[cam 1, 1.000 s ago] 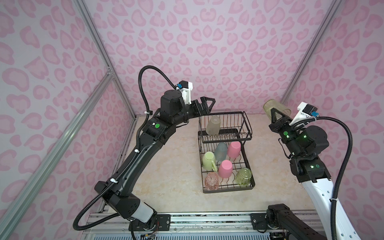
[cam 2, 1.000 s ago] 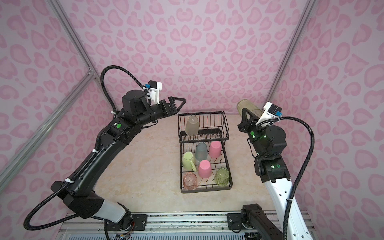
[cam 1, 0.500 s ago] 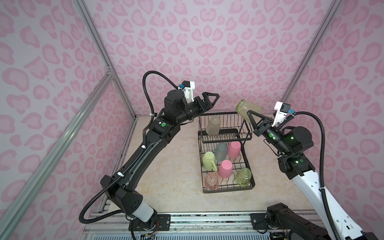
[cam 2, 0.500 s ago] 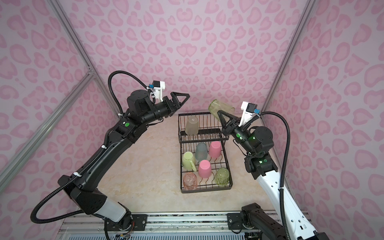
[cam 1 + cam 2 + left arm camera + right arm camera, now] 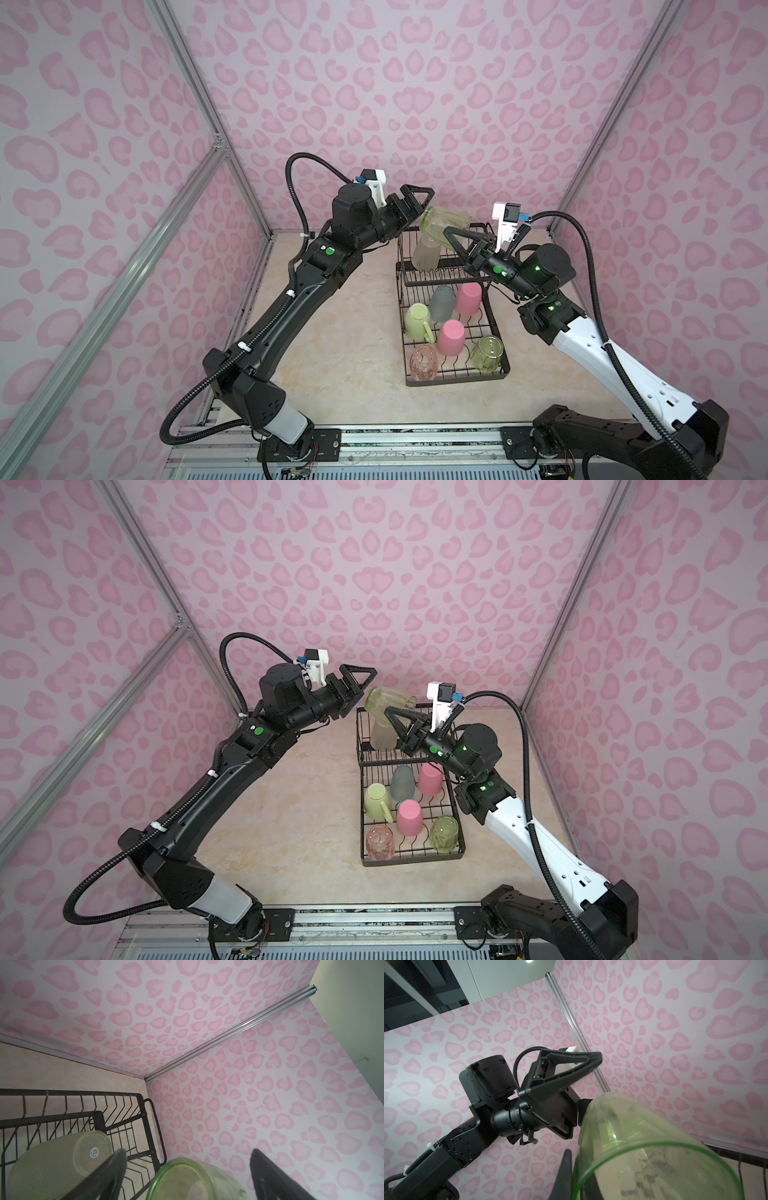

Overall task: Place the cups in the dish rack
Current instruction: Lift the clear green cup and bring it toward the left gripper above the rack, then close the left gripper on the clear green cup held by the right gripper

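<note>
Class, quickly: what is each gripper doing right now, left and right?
Left gripper: open, gripping nothing.
Right gripper: shut on the clear green glass.

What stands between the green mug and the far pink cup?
A teal tumbler, in the rack between mug and far pink cup; both top views show it.

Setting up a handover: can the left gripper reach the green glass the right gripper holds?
Probably yes. The left gripper is open, and the clear green glass, pinched by the right gripper above the dish rack, lies just ahead of its spread fingers with nothing between.
</note>
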`<act>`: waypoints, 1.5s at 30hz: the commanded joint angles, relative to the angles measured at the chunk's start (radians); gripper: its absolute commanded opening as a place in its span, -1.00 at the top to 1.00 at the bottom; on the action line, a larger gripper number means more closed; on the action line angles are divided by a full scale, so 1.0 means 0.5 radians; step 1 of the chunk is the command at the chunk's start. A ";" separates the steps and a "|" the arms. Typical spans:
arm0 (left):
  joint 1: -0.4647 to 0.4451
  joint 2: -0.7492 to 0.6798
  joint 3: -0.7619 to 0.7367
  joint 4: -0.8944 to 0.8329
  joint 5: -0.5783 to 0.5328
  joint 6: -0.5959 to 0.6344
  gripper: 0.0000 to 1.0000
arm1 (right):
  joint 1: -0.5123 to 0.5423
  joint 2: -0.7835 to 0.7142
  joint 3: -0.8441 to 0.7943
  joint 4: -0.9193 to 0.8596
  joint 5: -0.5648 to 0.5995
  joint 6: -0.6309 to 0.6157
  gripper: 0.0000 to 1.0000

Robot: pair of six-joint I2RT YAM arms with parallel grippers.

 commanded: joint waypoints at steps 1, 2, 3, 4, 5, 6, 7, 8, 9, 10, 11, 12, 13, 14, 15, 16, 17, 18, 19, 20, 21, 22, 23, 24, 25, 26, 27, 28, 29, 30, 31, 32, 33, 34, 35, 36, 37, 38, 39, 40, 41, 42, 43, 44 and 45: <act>0.010 -0.018 -0.021 0.002 -0.040 -0.108 -0.87 | 0.039 0.064 0.050 0.142 0.039 -0.098 1.00; 0.010 -0.020 -0.025 0.001 -0.037 -0.128 -0.86 | 0.047 0.086 0.062 0.152 0.041 -0.113 1.00; 0.012 -0.021 -0.030 -0.003 -0.030 -0.147 -0.84 | 0.059 0.106 0.070 0.163 0.042 -0.124 1.00; 0.014 -0.021 -0.037 -0.007 -0.028 -0.165 -0.84 | 0.065 0.125 0.080 0.173 0.043 -0.138 1.00; 0.016 -0.025 -0.047 -0.008 -0.020 -0.186 -0.83 | 0.073 0.143 0.094 0.184 0.047 -0.147 1.00; 0.017 -0.028 -0.054 -0.008 -0.018 -0.206 -0.82 | 0.079 0.158 0.104 0.195 0.048 -0.156 1.00; 0.020 -0.032 -0.066 -0.005 -0.018 -0.220 -0.81 | 0.085 0.171 0.114 0.202 0.054 -0.167 1.00; 0.020 -0.040 -0.080 0.002 -0.018 -0.237 -0.80 | 0.088 0.191 0.125 0.211 0.054 -0.182 1.00; 0.022 -0.047 -0.089 0.003 -0.021 -0.249 -0.80 | 0.091 0.200 0.128 0.218 0.058 -0.196 1.00; 0.023 -0.059 -0.103 0.011 -0.025 -0.265 -0.79 | 0.096 0.215 0.137 0.225 0.063 -0.211 1.00; 0.027 -0.069 -0.120 0.025 -0.030 -0.277 -0.79 | 0.097 0.230 0.140 0.233 0.068 -0.222 1.00; 0.026 -0.081 -0.132 0.033 -0.030 -0.282 -0.78 | 0.098 0.243 0.144 0.245 0.072 -0.225 1.00; 0.030 -0.084 -0.138 0.034 -0.033 -0.293 -0.78 | 0.099 0.257 0.144 0.261 0.069 -0.224 1.00; 0.029 -0.091 -0.144 0.038 -0.035 -0.297 -0.77 | 0.100 0.271 0.140 0.293 0.072 -0.218 1.00; 0.029 -0.093 -0.152 0.042 -0.035 -0.301 -0.77 | 0.102 0.280 0.135 0.324 0.071 -0.210 1.00; 0.029 -0.094 -0.157 0.050 -0.035 -0.310 -0.77 | 0.103 0.294 0.128 0.362 0.068 -0.203 1.00; 0.030 -0.100 -0.170 0.070 -0.031 -0.323 -0.77 | 0.107 0.308 0.127 0.387 0.067 -0.194 1.00; 0.029 -0.102 -0.180 0.084 -0.029 -0.337 -0.76 | 0.108 0.319 0.125 0.408 0.068 -0.193 1.00; 0.029 -0.104 -0.190 0.100 -0.030 -0.355 -0.76 | 0.109 0.331 0.118 0.439 0.066 -0.187 1.00; 0.030 -0.104 -0.202 0.119 -0.030 -0.370 -0.77 | 0.109 0.341 0.115 0.471 0.077 -0.175 1.00; 0.029 -0.106 -0.211 0.132 -0.030 -0.382 -0.76 | 0.110 0.351 0.107 0.498 0.079 -0.166 1.00; 0.029 -0.108 -0.220 0.145 -0.032 -0.397 -0.76 | 0.109 0.361 0.105 0.531 0.075 -0.153 1.00; 0.032 -0.111 -0.232 0.161 -0.041 -0.410 -0.76 | 0.111 0.370 0.105 0.550 0.075 -0.147 1.00; 0.033 -0.116 -0.242 0.175 -0.049 -0.417 -0.75 | 0.110 0.377 0.105 0.556 0.073 -0.145 1.00; 0.032 -0.118 -0.250 0.191 -0.058 -0.423 -0.75 | 0.112 0.382 0.105 0.558 0.078 -0.139 1.00; 0.033 -0.116 -0.261 0.217 -0.059 -0.434 -0.75 | 0.112 0.389 0.107 0.558 0.078 -0.133 1.00; 0.032 -0.117 -0.268 0.234 -0.063 -0.446 -0.75 | 0.112 0.391 0.107 0.560 0.076 -0.125 1.00; 0.033 -0.114 -0.279 0.259 -0.067 -0.458 -0.75 | 0.112 0.400 0.111 0.571 0.070 -0.113 1.00; 0.032 -0.111 -0.291 0.283 -0.073 -0.471 -0.74 | 0.111 0.407 0.113 0.581 0.065 -0.103 1.00; 0.033 -0.107 -0.299 0.297 -0.073 -0.480 -0.74 | 0.116 0.412 0.116 0.583 0.062 -0.096 1.00; 0.035 -0.104 -0.300 0.313 -0.073 -0.485 -0.74 | 0.116 0.416 0.118 0.583 0.060 -0.089 1.00; 0.038 -0.101 -0.301 0.325 -0.078 -0.490 -0.73 | 0.122 0.416 0.119 0.584 0.057 -0.086 1.00; 0.038 -0.099 -0.304 0.335 -0.082 -0.492 -0.73 | 0.124 0.418 0.119 0.583 0.054 -0.085 1.00; 0.041 -0.094 -0.303 0.343 -0.090 -0.495 -0.73 | 0.129 0.421 0.116 0.582 0.054 -0.083 1.00; 0.041 -0.092 -0.301 0.354 -0.094 -0.495 -0.72 | 0.134 0.421 0.116 0.581 0.054 -0.082 1.00; 0.041 -0.091 -0.301 0.365 -0.096 -0.493 -0.71 | 0.137 0.421 0.116 0.582 0.051 -0.082 1.00; 0.041 -0.086 -0.304 0.385 -0.098 -0.492 -0.70 | 0.139 0.421 0.115 0.578 0.051 -0.077 1.00; 0.043 -0.083 -0.304 0.395 -0.104 -0.492 -0.68 | 0.140 0.420 0.115 0.572 0.051 -0.078 1.00; 0.043 -0.077 -0.306 0.407 -0.103 -0.492 -0.65 | 0.143 0.420 0.115 0.573 0.046 -0.075 1.00; 0.044 -0.073 -0.312 0.430 -0.104 -0.492 -0.61 | 0.143 0.421 0.114 0.573 0.043 -0.072 1.00; 0.044 -0.070 -0.319 0.450 -0.101 -0.495 -0.58 | 0.144 0.420 0.112 0.570 0.042 -0.070 1.00; 0.042 -0.067 -0.319 0.459 -0.099 -0.497 -0.57 | 0.146 0.421 0.115 0.568 0.042 -0.066 1.00; 0.044 -0.061 -0.322 0.466 -0.096 -0.498 -0.54 | 0.146 0.421 0.114 0.559 0.037 -0.064 1.00; 0.044 -0.054 -0.325 0.480 -0.089 -0.498 -0.52 | 0.146 0.420 0.118 0.551 0.038 -0.064 1.00; 0.044 -0.046 -0.326 0.488 -0.083 -0.500 -0.50 | 0.146 0.415 0.114 0.544 0.040 -0.070 1.00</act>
